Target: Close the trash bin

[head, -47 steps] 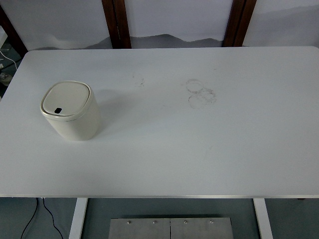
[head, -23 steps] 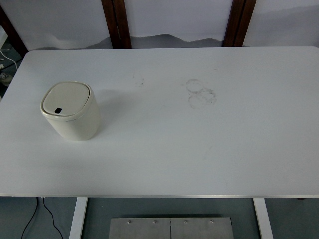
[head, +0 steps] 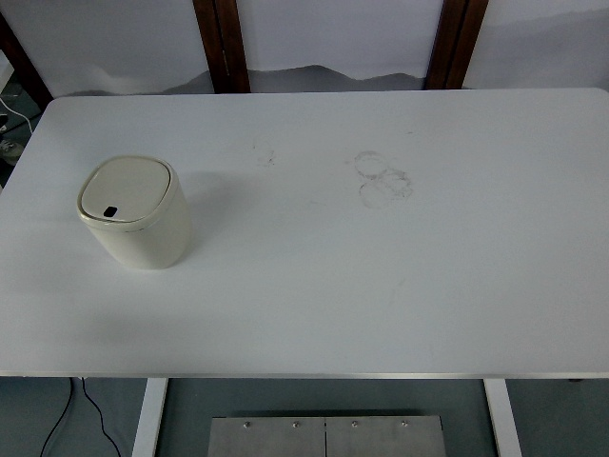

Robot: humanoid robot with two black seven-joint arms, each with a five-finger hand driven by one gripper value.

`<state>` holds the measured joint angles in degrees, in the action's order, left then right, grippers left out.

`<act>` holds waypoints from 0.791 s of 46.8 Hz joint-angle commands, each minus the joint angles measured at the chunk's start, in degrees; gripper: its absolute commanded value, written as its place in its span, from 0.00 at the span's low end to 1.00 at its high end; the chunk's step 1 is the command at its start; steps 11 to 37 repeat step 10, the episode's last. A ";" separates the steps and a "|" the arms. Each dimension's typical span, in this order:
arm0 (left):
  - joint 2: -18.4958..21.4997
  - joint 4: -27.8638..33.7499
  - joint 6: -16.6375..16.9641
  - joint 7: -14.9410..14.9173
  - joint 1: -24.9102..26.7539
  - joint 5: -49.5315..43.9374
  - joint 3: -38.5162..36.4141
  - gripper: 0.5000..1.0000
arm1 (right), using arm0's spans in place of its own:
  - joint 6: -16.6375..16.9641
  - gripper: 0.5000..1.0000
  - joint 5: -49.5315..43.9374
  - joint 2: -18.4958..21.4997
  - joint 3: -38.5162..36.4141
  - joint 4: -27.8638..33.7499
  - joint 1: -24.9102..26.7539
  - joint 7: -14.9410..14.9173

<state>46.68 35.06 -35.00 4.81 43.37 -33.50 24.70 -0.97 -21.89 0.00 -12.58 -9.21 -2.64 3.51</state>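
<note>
— Where's the trash bin?
— The cream trash bin (head: 136, 211) stands upright on the white counter (head: 381, 286), left side, lid down flat.
— And the hands?
— Neither hand shows, so I can't tell.

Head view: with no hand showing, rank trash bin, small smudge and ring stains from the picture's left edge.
1. trash bin, left side of the table.
2. small smudge, just left of centre.
3. ring stains, right of centre.

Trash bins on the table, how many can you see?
1. The cream trash bin stands on the left part of the white table, its lid down. Nothing in view could hide another.
</note>
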 commanded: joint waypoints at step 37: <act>-0.01 0.01 0.00 0.02 -0.48 0.19 0.00 1.00 | 0.00 0.99 0.00 0.00 0.01 -0.01 0.00 -0.08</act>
